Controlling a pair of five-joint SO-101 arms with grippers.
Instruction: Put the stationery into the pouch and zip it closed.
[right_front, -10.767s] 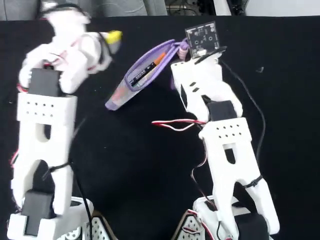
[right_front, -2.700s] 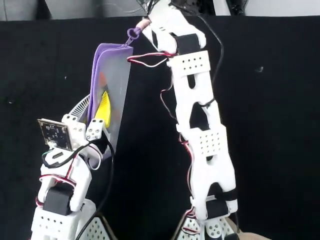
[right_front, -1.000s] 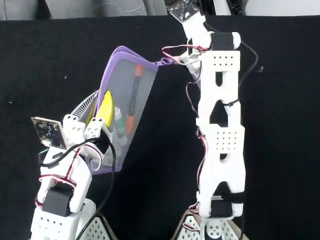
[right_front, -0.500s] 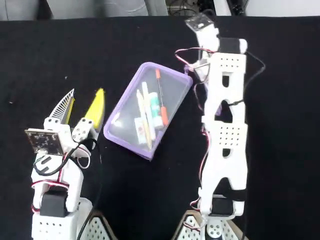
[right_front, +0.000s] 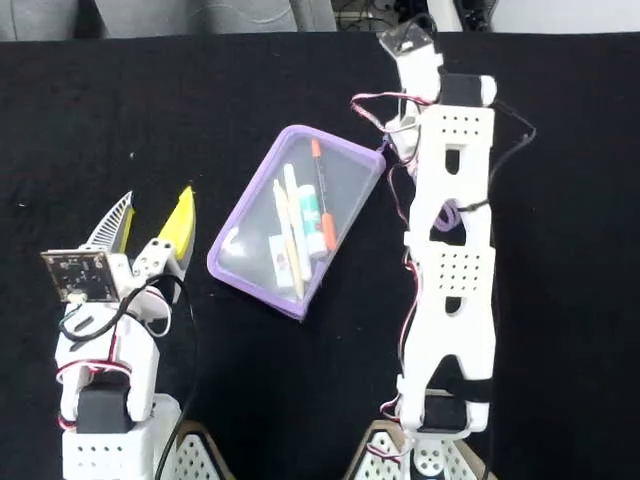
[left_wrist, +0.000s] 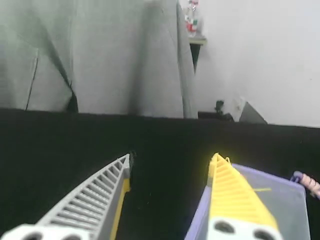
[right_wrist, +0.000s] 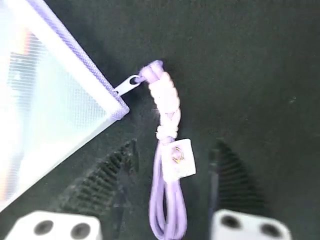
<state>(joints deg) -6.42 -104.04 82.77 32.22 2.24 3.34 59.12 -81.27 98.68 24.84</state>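
Observation:
A purple-edged clear pouch (right_front: 295, 222) lies flat on the black table between the two arms. Inside it I see pens, a pencil (right_front: 287, 240) and a small eraser. Its slider sits at the corner nearest the right arm (right_front: 447, 200). From there a braided purple pull cord (right_wrist: 166, 120) with a small tag trails between the spread fingers of my right gripper (right_wrist: 172, 147), which is open and touches nothing. My left gripper (right_front: 157, 196) stands open just left of the pouch, with a yellow finger (left_wrist: 235, 195) and a grey one. The pouch edge (left_wrist: 285, 200) shows beside the yellow finger.
Red and white wires (right_front: 375, 100) loop beside the stretched-out right arm. Both arm bases stand at the table's front edge (right_front: 270, 450). A grey curtain (left_wrist: 100, 55) and a white wall lie beyond the table's far edge.
One second ago the pouch lay flat with its cord held in the right gripper. The right gripper has let go and opened, and the pouch still lies flat on the table.

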